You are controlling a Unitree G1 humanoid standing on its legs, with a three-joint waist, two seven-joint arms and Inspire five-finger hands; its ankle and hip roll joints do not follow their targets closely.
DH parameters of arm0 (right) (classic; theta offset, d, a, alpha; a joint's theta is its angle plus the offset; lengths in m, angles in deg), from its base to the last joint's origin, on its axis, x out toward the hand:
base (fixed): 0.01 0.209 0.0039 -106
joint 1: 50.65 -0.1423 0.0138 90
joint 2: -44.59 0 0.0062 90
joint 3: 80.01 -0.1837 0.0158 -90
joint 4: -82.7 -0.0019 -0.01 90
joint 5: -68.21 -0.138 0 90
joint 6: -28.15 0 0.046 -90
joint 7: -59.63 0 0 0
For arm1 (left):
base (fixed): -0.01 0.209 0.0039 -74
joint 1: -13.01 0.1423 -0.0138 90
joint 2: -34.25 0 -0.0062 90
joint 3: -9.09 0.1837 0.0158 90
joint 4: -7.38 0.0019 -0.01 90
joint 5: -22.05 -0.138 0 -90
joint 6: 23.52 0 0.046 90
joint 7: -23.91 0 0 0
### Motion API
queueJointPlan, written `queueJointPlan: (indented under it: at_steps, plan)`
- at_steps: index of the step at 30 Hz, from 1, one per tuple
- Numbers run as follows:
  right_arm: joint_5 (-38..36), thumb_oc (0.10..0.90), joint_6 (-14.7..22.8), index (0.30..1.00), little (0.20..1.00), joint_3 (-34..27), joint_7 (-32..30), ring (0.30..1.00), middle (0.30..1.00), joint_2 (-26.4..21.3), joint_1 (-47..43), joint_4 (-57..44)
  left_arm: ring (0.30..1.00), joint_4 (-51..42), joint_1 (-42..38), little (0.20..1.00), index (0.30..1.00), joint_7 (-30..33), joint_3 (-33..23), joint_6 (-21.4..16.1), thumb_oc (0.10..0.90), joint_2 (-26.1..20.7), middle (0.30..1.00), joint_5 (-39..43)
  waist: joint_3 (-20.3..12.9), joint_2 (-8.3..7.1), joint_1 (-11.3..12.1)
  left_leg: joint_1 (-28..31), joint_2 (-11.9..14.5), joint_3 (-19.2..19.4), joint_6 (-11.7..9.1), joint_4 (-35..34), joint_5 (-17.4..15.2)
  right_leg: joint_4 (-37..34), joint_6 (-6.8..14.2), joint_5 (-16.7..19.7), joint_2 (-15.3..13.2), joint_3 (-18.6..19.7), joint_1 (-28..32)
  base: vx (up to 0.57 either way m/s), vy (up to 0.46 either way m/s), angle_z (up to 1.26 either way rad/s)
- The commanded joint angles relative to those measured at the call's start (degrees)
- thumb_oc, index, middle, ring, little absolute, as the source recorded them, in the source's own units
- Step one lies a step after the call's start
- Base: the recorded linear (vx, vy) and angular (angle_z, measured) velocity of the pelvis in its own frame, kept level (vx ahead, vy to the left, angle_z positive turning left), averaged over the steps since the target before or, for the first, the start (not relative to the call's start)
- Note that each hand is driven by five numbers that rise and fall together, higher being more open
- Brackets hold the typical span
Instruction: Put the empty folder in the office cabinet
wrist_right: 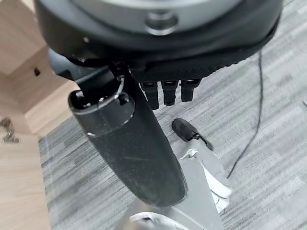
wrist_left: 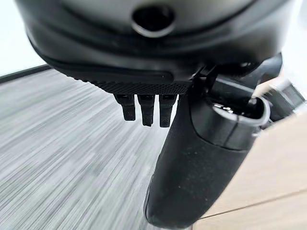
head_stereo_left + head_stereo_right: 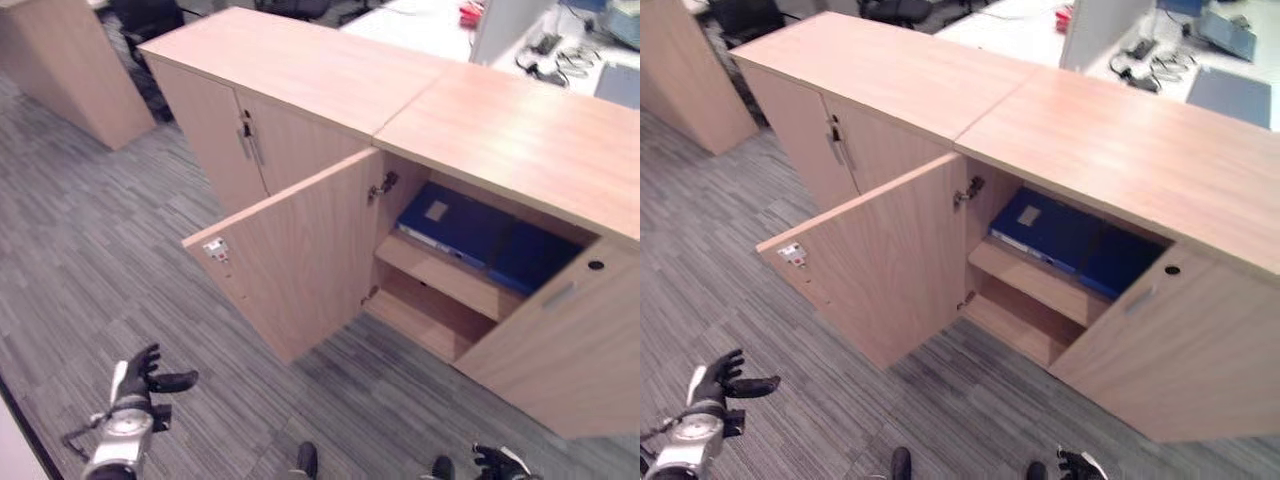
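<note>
Nearest the camera, low over the grey carpet (image 3: 90, 250): left hand (image 3: 140, 378), fingers spread and relaxed, holding nothing; right hand (image 3: 500, 462) at the lower edge, fingers straight in the right wrist view, likewise empty. Beyond them, office cabinet (image 3: 520, 130) with left door swung wide and right door (image 3: 560, 340) closed. Blue folder (image 3: 450, 222) lying flat on the upper shelf (image 3: 445, 278), beside a second dark blue item further in; lower shelf bare. Judged from this: folder already placed, hands clear, only the left door perhaps left to close. Small pale label on the folder's cover and a sticker (image 3: 216, 248) on the left door's inner face, neither legible
</note>
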Motion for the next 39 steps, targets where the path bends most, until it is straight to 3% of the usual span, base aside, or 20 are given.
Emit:
queueJointPlan:
  at_steps: [1, 3, 7, 12, 21, 25, 30, 31, 32, 34, 39]
  plan:
    - [-1.33, 0.800, 0.28, 0.900, 0.900, 3.30, 1.02, 0.900, 0.900, 0.16, -0.69, -0.93, 0.900, -5.82, -7.11, 0.900, 0.900, 1.08, -3.83, -2.82, 0.800, -5.63, 0.900, -2.53, 1.39, 4.21, 1.64, -0.22, 1.61, -1.19, 1.70, 5.58, -10.72, 1.85, 3.49, -6.69, 1.99, -9.69, 1.96, -0.08, 0.154, -0.60]
    - [-1.19, 0.800, 0.19, 0.900, 0.900, 4.51, 1.66, 0.900, 0.900, 1.04, -0.25, -0.98, 0.900, -6.49, -8.09, 0.900, 0.900, 1.27, -3.96, -2.91, 0.800, -6.19, 0.900, -2.32, 0.82, 3.45, 1.75, 0.73, 1.04, 0.19, 1.92, 4.10, -10.00, 2.17, 3.59, -7.25, 3.06, -10.39, 1.96, -0.02, 0.101, -0.62]
    - [-2.09, 0.800, 0.25, 0.900, 0.900, 4.49, 1.53, 0.900, 0.900, 0.95, -0.48, -0.27, 0.900, -8.57, -10.83, 0.900, 0.900, 0.46, -2.16, -4.10, 0.800, -7.34, 0.900, -1.74, -0.18, 2.14, 1.08, 2.63, -0.29, 1.99, 2.53, 1.21, -9.63, 0.24, 5.44, -3.58, 3.22, -8.93, 1.68, 0.02, 0.029, -0.31]
    - [-2.68, 0.800, 0.55, 0.900, 0.900, 4.47, 1.61, 0.900, 0.900, 1.14, -0.15, -0.09, 0.900, -11.11, -12.16, 0.900, 0.900, -2.63, 1.92, -5.54, 0.800, -8.06, 0.900, -1.03, -1.50, 0.81, 0.29, 4.89, -0.70, 2.78, 2.51, -1.43, -9.21, -1.49, 6.19, -2.22, 3.41, -8.04, 1.77, 0.03, -0.027, -0.18]
    - [-4.06, 0.800, 1.13, 0.900, 0.900, 3.96, 1.45, 0.900, 0.900, 1.24, -0.13, 2.66, 0.900, -12.88, -18.44, 0.900, 0.900, -5.62, 9.30, -6.69, 0.800, -7.66, 0.900, -0.54, -2.15, 0.33, -1.07, 6.77, -0.25, 2.65, 2.50, -2.13, -9.55, -1.50, 6.40, -2.15, 3.91, -7.37, 2.10, 0.02, -0.048, -0.01]
    - [-3.78, 0.800, 1.19, 0.900, 0.900, 3.79, 1.99, 0.900, 0.900, 1.61, -0.18, 6.37, 0.900, -20.55, -17.69, 0.900, 0.900, -12.99, 14.03, -8.61, 0.800, -8.78, 0.900, 4.66, -2.60, 0.49, -1.18, 7.37, -0.11, 2.72, 2.48, -2.33, -9.60, -2.15, 6.52, -1.85, 4.21, -7.31, 2.57, 0.00, -0.031, 0.06]
    - [-2.20, 0.800, 1.31, 0.900, 0.900, 4.23, 2.42, 0.900, 0.900, 2.95, -1.17, 11.57, 0.900, -37.92, -16.75, 0.900, 0.900, -24.03, 25.53, -8.92, 0.800, -10.72, 0.900, 8.15, -3.24, 0.60, -0.71, 7.70, 0.05, 1.79, 2.42, -2.48, -9.63, -2.77, 6.55, -2.11, 4.43, -8.03, 3.68, 0.00, -0.021, 0.06]
    - [-2.18, 0.800, 1.55, 0.900, 0.900, 4.91, 2.28, 0.900, 0.900, 3.55, -2.11, 12.53, 0.900, -43.51, -15.34, 0.900, 0.900, -26.67, 28.56, -8.56, 0.800, -8.62, 0.900, 12.33, -3.24, 0.50, -0.44, 7.74, -0.03, 1.44, 2.44, -2.59, -9.55, -2.87, 6.54, -2.02, 4.43, -8.12, 3.91, 0.00, -0.015, 0.21]
    - [-2.18, 0.800, 1.57, 0.900, 0.900, 4.90, 2.28, 0.900, 0.900, 3.55, -2.10, 12.55, 0.900, -43.56, -15.32, 0.900, 0.900, -26.69, 28.55, -8.52, 0.800, -8.63, 0.900, 12.37, -3.25, 0.51, -0.43, 7.74, -0.02, 1.44, 2.43, -2.60, -9.56, -2.88, 6.54, -2.01, 4.43, -8.13, 3.91, -0.01, -0.011, 0.23]
    - [-2.00, 0.800, 1.59, 0.900, 0.900, 5.74, 2.02, 0.900, 0.900, 4.02, -3.34, 13.24, 0.900, -46.86, -14.28, 0.900, 0.900, -28.95, 32.20, -7.15, 0.800, -4.30, 0.900, 16.27, -3.10, 0.07, -0.47, 7.04, -0.57, 1.69, 2.82, -2.46, -8.66, -2.98, 6.11, -1.28, 3.83, -8.60, 3.53, -0.07, 0.004, 0.18]
    - [-0.65, 0.800, 1.58, 0.900, 0.900, 8.58, 1.56, 0.900, 0.900, 5.75, -6.29, 14.11, 0.900, -48.81, -16.18, 0.900, 0.900, -31.57, 43.29, -4.75, 0.800, 6.98, 0.900, 15.51, -3.00, -0.13, -0.62, 6.74, -0.94, 0.79, 3.19, -2.58, -8.52, -3.17, 6.19, -1.08, 3.71, -8.81, 3.83, -0.02, 0.002, 0.03]
